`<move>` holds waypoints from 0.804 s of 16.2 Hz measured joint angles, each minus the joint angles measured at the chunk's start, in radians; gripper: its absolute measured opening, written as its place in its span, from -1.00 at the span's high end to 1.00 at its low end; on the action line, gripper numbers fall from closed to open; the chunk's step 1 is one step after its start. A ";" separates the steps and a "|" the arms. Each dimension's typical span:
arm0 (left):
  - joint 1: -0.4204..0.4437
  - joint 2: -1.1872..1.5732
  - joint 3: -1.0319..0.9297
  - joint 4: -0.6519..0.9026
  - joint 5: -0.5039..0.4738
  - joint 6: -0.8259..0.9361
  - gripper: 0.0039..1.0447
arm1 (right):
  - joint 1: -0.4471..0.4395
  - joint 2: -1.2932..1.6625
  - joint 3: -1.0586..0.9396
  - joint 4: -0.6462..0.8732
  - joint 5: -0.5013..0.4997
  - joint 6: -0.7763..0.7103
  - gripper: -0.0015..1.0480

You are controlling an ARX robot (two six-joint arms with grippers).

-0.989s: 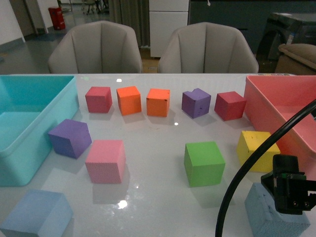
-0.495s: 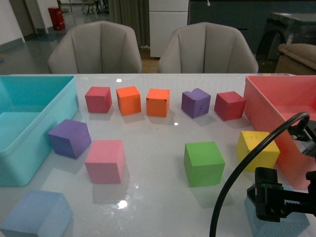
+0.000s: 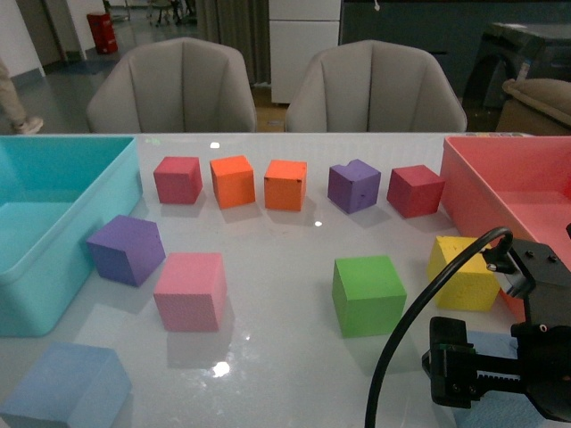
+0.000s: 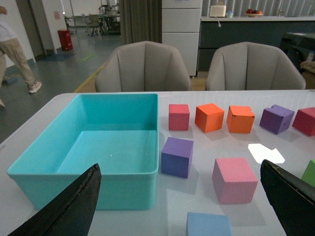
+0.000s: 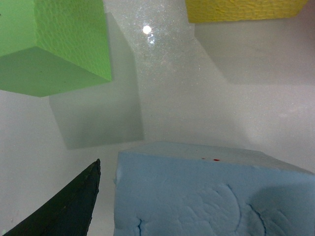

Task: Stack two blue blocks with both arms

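Right gripper (image 3: 455,370) is found lower than a second ago, jaws released, over the steel-blue block (image 5: 211,196) at the near right corner of the worktop (image 3: 277,267). Left gripper (image 4: 179,167) is held spread. The paler blue block (image 3: 62,388) is seen at the near left corner. Blue is counted twice; purple cubes (image 3: 126,249), two.

Paler periwinkle blue block (image 3: 62,388): matte foam cube, sits flat on the table (image 3: 277,267) at the near left, one corner turned forward, untouched. Dusty steel-blue block (image 5: 211,191): rough dented face, flat at the near right, mostly hidden under the right gripper (image 3: 482,379), one finger (image 5: 64,206) just beside it, not touching. Left gripper (image 4: 179,164) is spread wide, holding nothing.
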State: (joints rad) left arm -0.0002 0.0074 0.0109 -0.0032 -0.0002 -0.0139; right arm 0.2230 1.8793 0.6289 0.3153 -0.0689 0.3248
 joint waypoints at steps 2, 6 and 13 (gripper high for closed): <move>0.000 0.000 0.000 0.000 0.000 0.000 -0.88 | 0.000 0.000 -0.004 0.007 0.000 0.000 -0.71; 0.000 0.000 0.000 0.000 0.000 0.000 -0.88 | -0.002 -0.026 -0.030 0.004 0.003 0.001 -0.04; 0.000 0.000 0.000 0.000 0.000 0.000 -0.88 | -0.005 -0.464 -0.082 -0.113 0.060 0.000 0.06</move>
State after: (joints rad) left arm -0.0002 0.0074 0.0109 -0.0032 -0.0002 -0.0139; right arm 0.2184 1.4151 0.5465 0.2020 -0.0086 0.3252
